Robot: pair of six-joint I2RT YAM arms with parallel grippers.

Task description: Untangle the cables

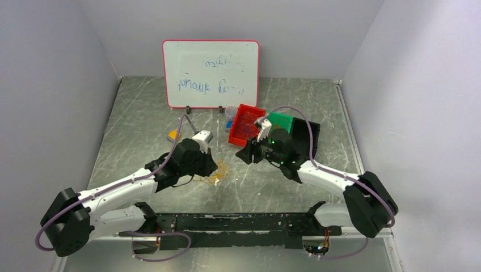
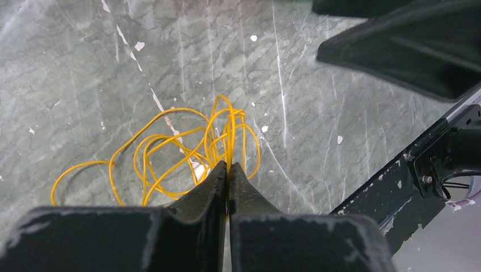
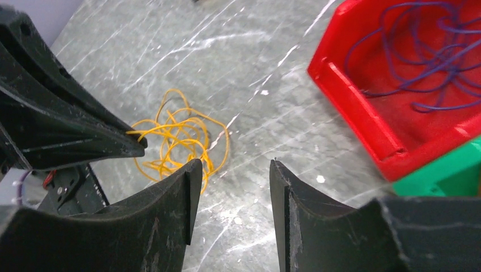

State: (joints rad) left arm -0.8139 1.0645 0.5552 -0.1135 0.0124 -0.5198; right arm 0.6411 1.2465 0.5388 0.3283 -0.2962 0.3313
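A thin yellow cable lies in a loose loopy tangle (image 1: 220, 171) on the grey table in front of the arms. My left gripper (image 1: 212, 167) is over the tangle. In the left wrist view the gripper (image 2: 228, 165) has its jaws pressed together on an upright strand of the yellow cable (image 2: 230, 130). My right gripper (image 1: 247, 154) is open and empty, hovering right of the tangle. In the right wrist view, the gripper (image 3: 235, 164) has its jaws wide apart, with the yellow cable (image 3: 184, 135) beyond the left finger. A purple cable (image 3: 422, 62) lies in a red bin (image 3: 363, 113).
The red bin (image 1: 235, 136), a green bin (image 1: 282, 120) and a black bin (image 1: 309, 136) stand behind the right arm. A whiteboard (image 1: 210, 72) stands at the back. Small objects (image 1: 173, 136) lie behind the left arm. A black rail (image 1: 244, 221) runs along the near edge.
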